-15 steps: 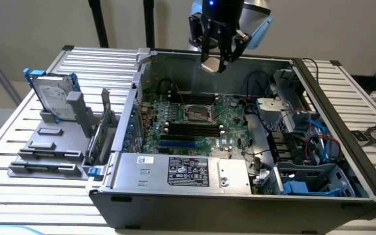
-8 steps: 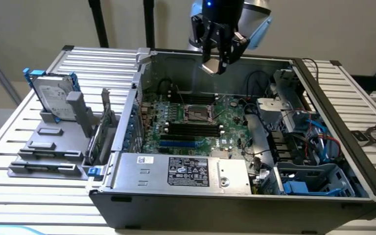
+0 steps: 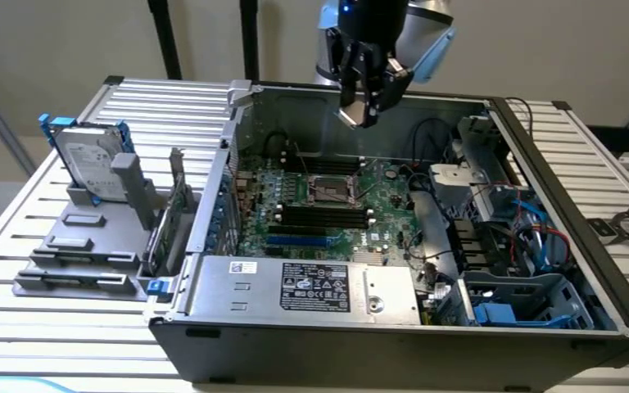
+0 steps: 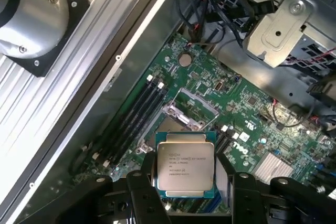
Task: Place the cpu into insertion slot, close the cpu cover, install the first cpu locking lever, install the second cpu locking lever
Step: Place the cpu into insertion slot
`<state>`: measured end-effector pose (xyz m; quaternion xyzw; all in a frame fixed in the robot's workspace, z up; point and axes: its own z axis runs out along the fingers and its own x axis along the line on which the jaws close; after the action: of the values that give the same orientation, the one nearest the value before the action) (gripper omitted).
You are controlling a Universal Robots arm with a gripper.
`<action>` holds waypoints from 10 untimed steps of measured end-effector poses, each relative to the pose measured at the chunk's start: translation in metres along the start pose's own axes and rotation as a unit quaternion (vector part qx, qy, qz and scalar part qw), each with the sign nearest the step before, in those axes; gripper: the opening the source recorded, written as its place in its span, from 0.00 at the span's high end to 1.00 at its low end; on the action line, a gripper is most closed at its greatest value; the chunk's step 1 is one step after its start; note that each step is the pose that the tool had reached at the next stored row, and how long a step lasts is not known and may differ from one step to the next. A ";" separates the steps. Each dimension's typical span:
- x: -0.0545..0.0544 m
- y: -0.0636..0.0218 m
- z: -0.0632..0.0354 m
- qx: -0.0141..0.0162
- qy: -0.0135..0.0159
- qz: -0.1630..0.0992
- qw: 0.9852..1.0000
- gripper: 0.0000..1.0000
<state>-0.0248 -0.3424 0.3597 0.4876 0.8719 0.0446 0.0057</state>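
One end effector (image 3: 363,115) clamped on cpu (image 4: 185,169), high above insertion slot (image 4: 181,123); memory slots (image 4: 137,115) beside it, cables (image 4: 210,3) near.

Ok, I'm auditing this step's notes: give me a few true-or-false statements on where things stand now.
1. The gripper holds the cpu. True.
2. The cpu sits in the insertion slot. False: the gripper holds it clear of the insertion slot.
3. The hard drive lies inside the case. False: the hard drive stands in the grey rack outside the case, on the exterior view's left.
4. The gripper hangs over the open case. True.
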 end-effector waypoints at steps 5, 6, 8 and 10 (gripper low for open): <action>0.000 -0.0003 0.0028 -0.001 -0.004 0.045 0.999 0.45; 0.000 -0.0003 0.0034 -0.002 -0.005 0.055 0.998 0.45; 0.000 -0.0004 0.0048 -0.002 -0.006 0.073 0.997 0.45; 0.000 -0.0006 0.0065 -0.003 -0.008 0.091 0.996 0.45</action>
<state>-0.0248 -0.3424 0.3532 0.5650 0.8239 0.0439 0.0097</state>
